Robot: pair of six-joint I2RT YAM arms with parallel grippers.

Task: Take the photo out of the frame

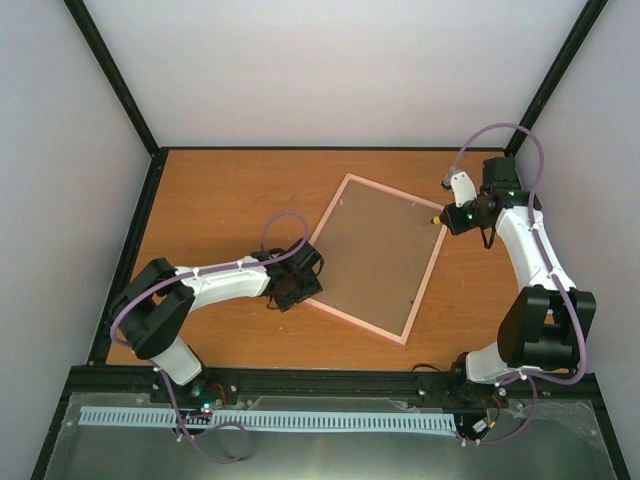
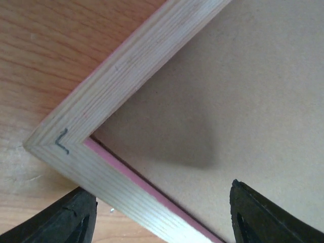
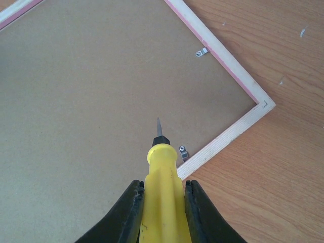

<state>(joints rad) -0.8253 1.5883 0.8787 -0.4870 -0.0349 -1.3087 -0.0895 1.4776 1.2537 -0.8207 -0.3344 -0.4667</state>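
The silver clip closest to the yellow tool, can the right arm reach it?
Probably yes. The right claw grips the yellow screwdriver, its tip is over the backing board right beside that silver clip, and nothing lies between them.

Left jaws stand wide apart, left arm (image 1: 220,279) reaching inward; right jaws clamp a yellow-handled screwdriver (image 3: 162,187).

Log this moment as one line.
frame face down, backing board up | left gripper open over frame corner | right gripper shut on yellow screwdriver, tip near clip | photo hidden
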